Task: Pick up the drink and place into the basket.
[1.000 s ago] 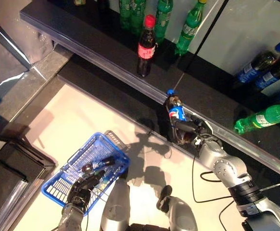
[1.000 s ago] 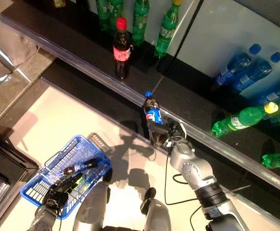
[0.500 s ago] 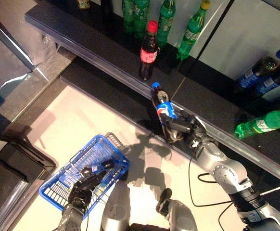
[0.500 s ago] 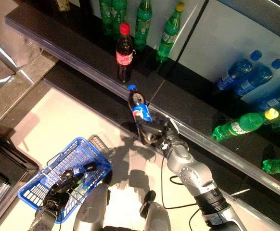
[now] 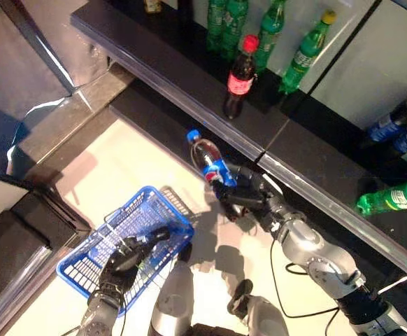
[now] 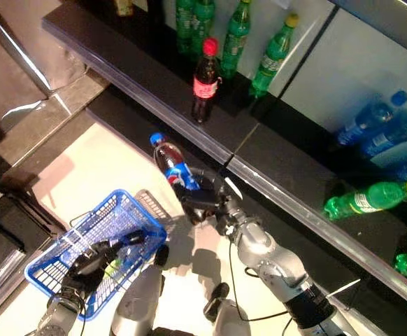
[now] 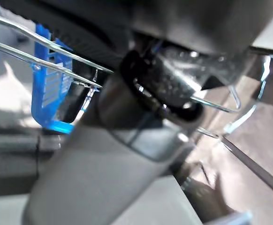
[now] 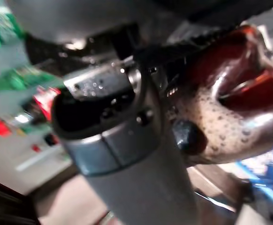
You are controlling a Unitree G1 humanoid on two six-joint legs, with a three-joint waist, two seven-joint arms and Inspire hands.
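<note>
Gripping a cola bottle (image 5: pixel 211 163) in curled fingers, the right robot hand (image 5: pixel 249 197) reaches out, arm extended.

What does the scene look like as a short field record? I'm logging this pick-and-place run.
held item: cola bottle with blue cap, tilted, off the shelf
right hand: curled round the cola bottle's lower part
left hand: curled on the wire handle of the blue basket
basket position: low at the robot's left, apart from the bottle
shelf: red-capped cola bottle upright, green bottles behind it
task stage: drink lifted, not yet in basket
</note>
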